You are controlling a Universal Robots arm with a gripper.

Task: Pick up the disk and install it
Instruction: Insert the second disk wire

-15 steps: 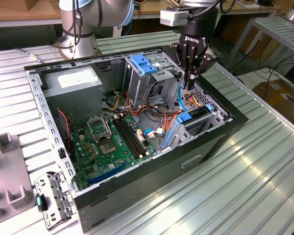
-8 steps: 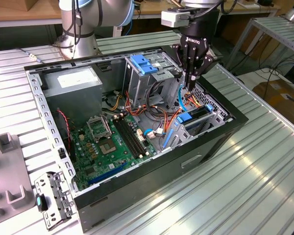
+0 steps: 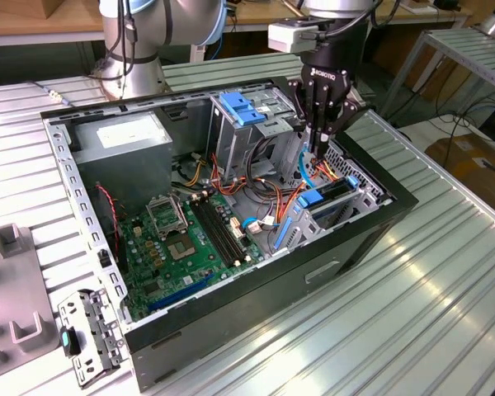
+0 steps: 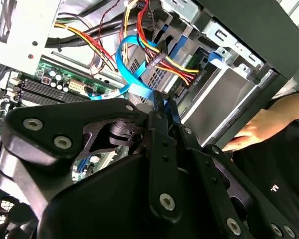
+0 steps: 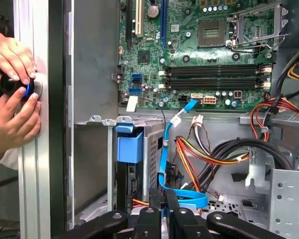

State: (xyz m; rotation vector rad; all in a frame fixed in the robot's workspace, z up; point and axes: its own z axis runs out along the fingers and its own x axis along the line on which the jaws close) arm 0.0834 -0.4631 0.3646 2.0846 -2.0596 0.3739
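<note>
Right of centre in the exterior view, the black multi-finger gripper (image 3: 316, 153), fingers pinched together on the blue cable, hovers above the dark blue-railed disk (image 3: 334, 195), seated on edge in its grey metal bay (image 3: 361, 205), long axis toward the frame's upper right

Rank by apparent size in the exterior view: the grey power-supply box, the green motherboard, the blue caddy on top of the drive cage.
1. green motherboard, the largest patch.
2. grey power-supply box, clearly smaller.
3. blue caddy, smallest.

The box and caddy sit farther back in the case, which may shrink them a little, but the order looks safe.
</note>
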